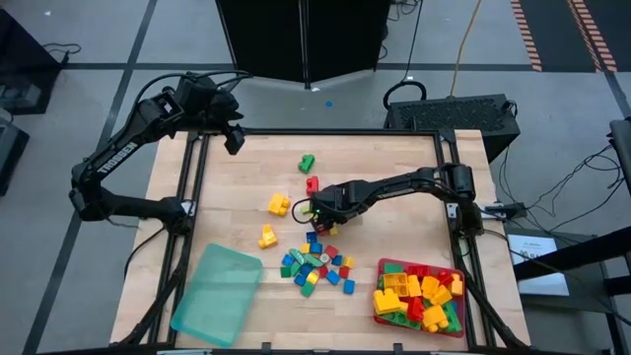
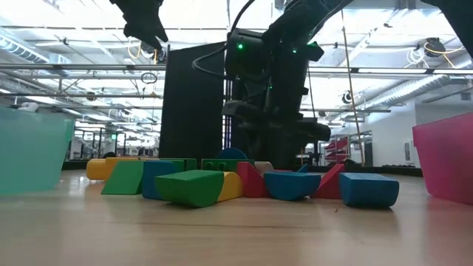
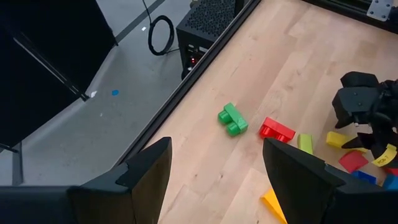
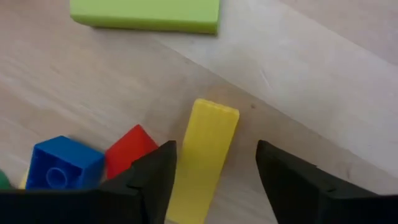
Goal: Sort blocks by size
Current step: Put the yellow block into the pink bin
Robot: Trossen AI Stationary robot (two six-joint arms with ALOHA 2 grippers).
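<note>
The right gripper is seen parted astride a yellow block, not yet pinched, so neighbouring red and blue blocks could be knocked on closing.

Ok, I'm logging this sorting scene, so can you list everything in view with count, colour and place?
Loose blocks: about twenty, mixed red, yellow, green and blue, clustered at the table's middle front.
Scattered blocks: a green one toward the far side, a red one near it, two yellow ones left of centre.
Red tray: one, front right, heaped with yellow, red and green blocks.
Teal tray: one, translucent, front left, nothing visible in it.
Table: one, light wood.
Black equipment box: one, beyond the table's far right corner.
Left gripper: over the far left corner, fingers open.
Right gripper: low at the cluster's far edge, fingers straddling a yellow block.
</note>
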